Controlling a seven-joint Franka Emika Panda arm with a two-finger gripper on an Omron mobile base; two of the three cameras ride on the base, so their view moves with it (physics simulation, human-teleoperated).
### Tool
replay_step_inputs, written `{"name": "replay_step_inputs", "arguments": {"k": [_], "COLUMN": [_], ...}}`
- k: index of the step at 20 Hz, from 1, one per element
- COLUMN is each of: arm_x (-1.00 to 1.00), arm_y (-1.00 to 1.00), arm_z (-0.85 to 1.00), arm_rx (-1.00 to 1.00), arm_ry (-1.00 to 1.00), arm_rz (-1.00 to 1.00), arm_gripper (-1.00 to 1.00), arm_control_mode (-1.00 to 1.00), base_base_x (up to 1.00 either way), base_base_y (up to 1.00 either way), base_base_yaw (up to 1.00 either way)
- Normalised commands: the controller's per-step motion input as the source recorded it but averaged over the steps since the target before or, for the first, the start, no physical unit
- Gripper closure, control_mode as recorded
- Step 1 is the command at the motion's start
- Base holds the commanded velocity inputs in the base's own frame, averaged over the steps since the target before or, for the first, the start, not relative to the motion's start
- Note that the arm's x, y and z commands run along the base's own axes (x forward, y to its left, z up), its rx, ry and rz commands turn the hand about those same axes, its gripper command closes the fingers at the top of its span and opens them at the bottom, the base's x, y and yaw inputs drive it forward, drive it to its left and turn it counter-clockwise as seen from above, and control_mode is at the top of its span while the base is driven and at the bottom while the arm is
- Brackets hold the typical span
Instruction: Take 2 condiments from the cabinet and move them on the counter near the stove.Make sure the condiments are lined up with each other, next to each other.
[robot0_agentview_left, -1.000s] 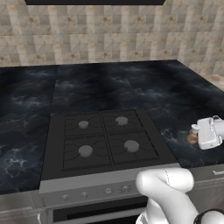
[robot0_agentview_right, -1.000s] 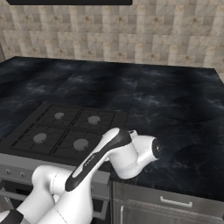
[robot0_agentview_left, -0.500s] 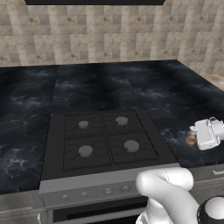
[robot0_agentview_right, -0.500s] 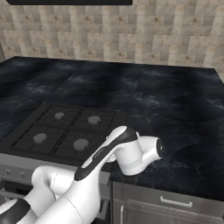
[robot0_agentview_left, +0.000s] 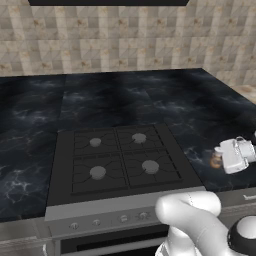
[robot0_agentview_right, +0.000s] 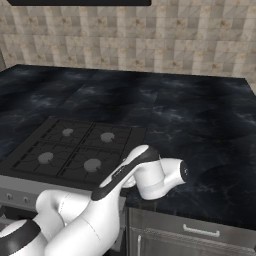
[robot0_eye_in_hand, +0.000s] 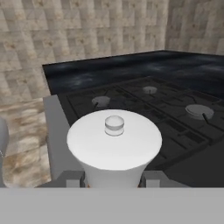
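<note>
I have the orange-brown condiment bottle (robot0_eye_in_hand: 114, 146) clamped between the jaws of the gripper (robot0_agentview_left: 231, 156), its white cap toward the hand camera, carried low over the black counter (robot0_agentview_left: 200, 130) just right of the stove (robot0_agentview_left: 117, 162) so it can be set down there. Nothing blocks that stretch; the burners sit alongside.

Glossy black marble counter (robot0_agentview_left: 150, 100), 4-burner stove (robot0_agentview_left: 117, 160) set in its front edge
</note>
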Motion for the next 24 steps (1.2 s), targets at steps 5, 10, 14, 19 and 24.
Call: {"name": "replay_step_inputs", "arguments": {"k": [5, 10, 14, 19, 24], "arm_x": [0.12, 0.10, 0.12, 0.17, 0.22], "arm_y": [0.00, -0.06, -0.03, -0.04, -0.16], "arm_z": [-0.20, -0.18, -0.20, -0.19, -0.11], "arm_rx": [0.00, 0.00, 0.00, 0.00, 0.00], "arm_ry": [0.01, 0.00, 0.00, 0.00, 0.00], "arm_rz": [0.03, 0.04, 0.04, 0.04, 0.02], "arm_gripper": [1.00, 1.00, 1.00, 1.00, 1.00], "arm_control_mode": [-1.00, -1.00, -1.00, -1.00, -1.00], "base_base_x": [0.00, 0.00, 0.00, 0.00, 0.00], "base_base_y": [0.00, 0.00, 0.00, 0.00, 0.00], "base_base_yaw": [0.00, 0.00, 0.00, 0.00, 0.00]}}
